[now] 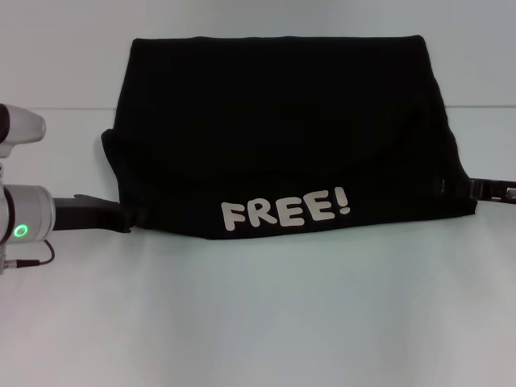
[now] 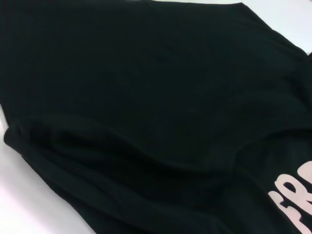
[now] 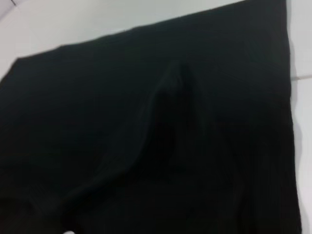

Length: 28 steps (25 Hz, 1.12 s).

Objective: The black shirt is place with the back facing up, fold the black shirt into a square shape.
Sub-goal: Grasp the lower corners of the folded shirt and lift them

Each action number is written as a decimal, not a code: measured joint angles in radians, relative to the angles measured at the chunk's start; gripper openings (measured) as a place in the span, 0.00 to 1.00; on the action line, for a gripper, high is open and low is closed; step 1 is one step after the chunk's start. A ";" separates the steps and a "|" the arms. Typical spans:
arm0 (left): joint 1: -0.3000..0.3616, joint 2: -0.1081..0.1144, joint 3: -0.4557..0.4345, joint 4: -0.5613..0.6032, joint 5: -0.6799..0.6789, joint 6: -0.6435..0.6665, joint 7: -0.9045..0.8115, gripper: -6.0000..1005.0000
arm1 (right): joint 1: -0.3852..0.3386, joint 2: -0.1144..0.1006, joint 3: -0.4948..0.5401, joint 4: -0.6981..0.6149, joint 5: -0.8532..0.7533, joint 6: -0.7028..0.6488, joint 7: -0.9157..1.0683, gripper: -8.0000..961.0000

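A: Where does the black shirt (image 1: 282,137) lie?

B: Mid-tabletop (image 1: 258,322), partly folded, white print at its near edge. The left gripper (image 1: 121,216) and right gripper (image 1: 476,189) sit at its near corners; the left likely grips the cloth; whether the right does cannot be told.

A: Advice?

B: Likely keep both corners level so the edges align. The tabletop is plain white.

A lab-like test bench: a bare white table (image 1: 258,322)
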 joint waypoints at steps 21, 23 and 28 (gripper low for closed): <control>-0.003 0.002 -0.006 0.001 0.002 -0.007 0.000 0.02 | -0.010 0.013 -0.005 0.007 -0.010 -0.034 -0.010 0.35; -0.001 0.002 -0.006 0.001 0.001 -0.007 -0.001 0.02 | -0.011 0.014 -0.002 0.004 -0.009 -0.041 -0.016 0.29; 0.002 0.002 -0.006 0.000 0.001 -0.011 0.004 0.02 | -0.013 0.015 0.001 0.002 -0.004 -0.048 -0.031 0.10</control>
